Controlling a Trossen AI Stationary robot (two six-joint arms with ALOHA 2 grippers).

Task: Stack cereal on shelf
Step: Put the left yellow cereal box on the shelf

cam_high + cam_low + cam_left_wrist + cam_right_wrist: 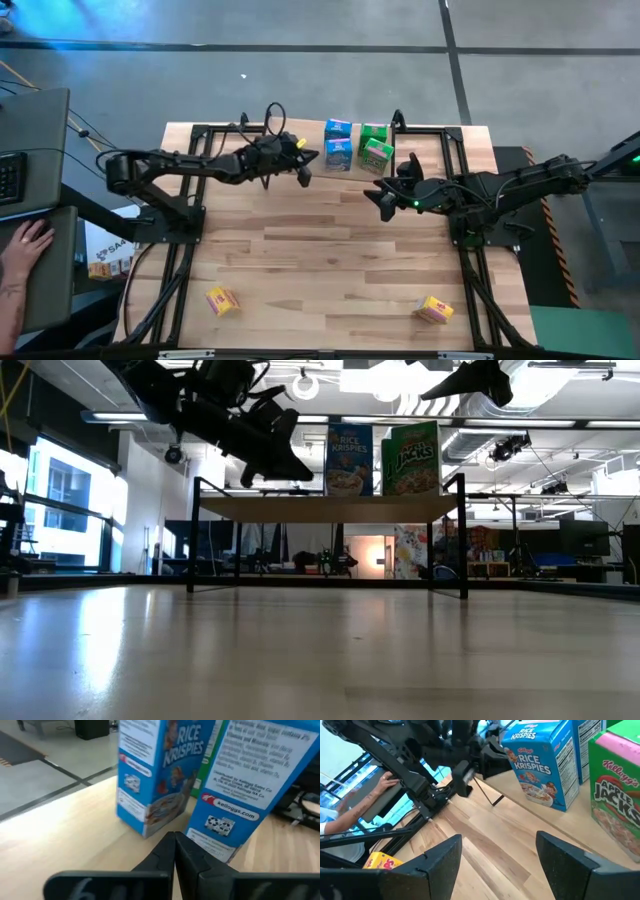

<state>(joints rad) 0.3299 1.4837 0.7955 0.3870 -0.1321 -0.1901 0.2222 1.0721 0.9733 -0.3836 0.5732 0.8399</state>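
Cereal boxes, two blue (338,144) and two green (376,148), stand on the shelf (220,135). Beside them, the left hand (303,172) hovers with fingers pressed together; the right hand (379,196) hangs nearby, fingers apart and empty. Two yellow boxes (222,301) lie on the surface, well away from the shelf.

Grey floor (300,70), bright windows (60,510)

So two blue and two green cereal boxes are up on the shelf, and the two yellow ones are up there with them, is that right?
Not quite. The two blue boxes and two green boxes are on the shelf, but the yellow boxes lie on the wooden table, near its front corners. The high view shows it.
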